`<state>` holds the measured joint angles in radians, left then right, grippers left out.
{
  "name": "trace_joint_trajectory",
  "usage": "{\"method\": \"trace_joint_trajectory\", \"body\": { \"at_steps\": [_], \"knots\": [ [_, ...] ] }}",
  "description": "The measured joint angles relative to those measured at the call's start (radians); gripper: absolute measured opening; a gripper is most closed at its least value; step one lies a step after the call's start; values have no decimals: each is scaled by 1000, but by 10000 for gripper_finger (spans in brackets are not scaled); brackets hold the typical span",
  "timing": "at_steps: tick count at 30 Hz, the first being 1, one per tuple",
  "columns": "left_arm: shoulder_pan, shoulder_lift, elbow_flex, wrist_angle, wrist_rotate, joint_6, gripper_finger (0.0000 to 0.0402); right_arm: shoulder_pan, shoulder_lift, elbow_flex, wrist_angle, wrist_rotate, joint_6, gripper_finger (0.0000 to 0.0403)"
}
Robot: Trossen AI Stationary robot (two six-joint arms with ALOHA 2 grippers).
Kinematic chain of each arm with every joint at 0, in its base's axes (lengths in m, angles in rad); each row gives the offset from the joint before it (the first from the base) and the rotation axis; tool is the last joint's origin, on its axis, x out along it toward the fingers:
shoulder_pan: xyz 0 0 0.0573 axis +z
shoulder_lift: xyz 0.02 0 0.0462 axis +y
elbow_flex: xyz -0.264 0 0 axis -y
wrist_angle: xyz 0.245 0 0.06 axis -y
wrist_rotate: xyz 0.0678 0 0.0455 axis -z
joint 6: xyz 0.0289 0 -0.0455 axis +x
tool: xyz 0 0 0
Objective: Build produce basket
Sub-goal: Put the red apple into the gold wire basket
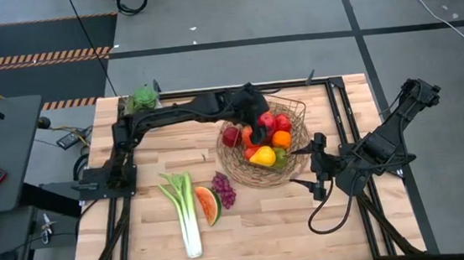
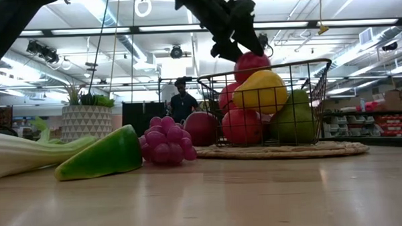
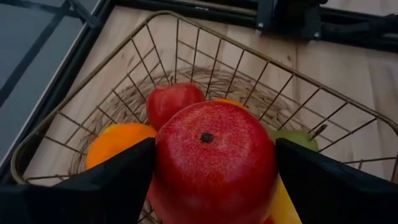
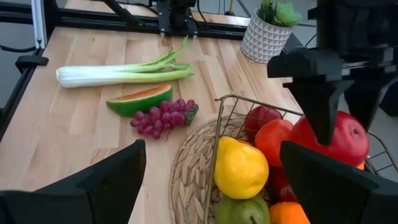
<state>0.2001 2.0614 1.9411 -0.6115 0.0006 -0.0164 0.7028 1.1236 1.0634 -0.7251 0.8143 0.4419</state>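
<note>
While the basket is being filled, items are listed from left to right.
Leek [image 1: 186, 216]: laid on the table, unpacked.
Watermelon slice [image 1: 208, 205]: beside the leek.
Grapes [image 1: 224, 189]: just beside the basket [image 1: 294, 108] rim.
Left gripper [image 1: 256, 121]: over the basket, a red apple [image 3: 213, 163] pinched.
Advice: the apple is best lowered before release.
Right gripper [image 1: 313, 167]: spread, empty, beside the basket.

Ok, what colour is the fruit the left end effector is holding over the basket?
Red, finely speckled apple; the left wrist view shows it best.
</note>
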Motion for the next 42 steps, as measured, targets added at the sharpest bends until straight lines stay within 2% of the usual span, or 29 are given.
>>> {"method": "trace_joint_trajectory", "body": {
  "at_steps": [19,26,35,42],
  "knots": [
    [-13,3,0,12,21,-22,327,0,-1,0,8,-6,-1,373],
    [-25,3,0,48,169,54,328,0,-1,0,14,-6,-4,373],
    [-60,13,2,96,167,157,328,0,-1,0,59,-6,-54,373],
    [-24,53,0,166,150,155,328,0,-2,0,69,-6,-56,373]
  ]
}}
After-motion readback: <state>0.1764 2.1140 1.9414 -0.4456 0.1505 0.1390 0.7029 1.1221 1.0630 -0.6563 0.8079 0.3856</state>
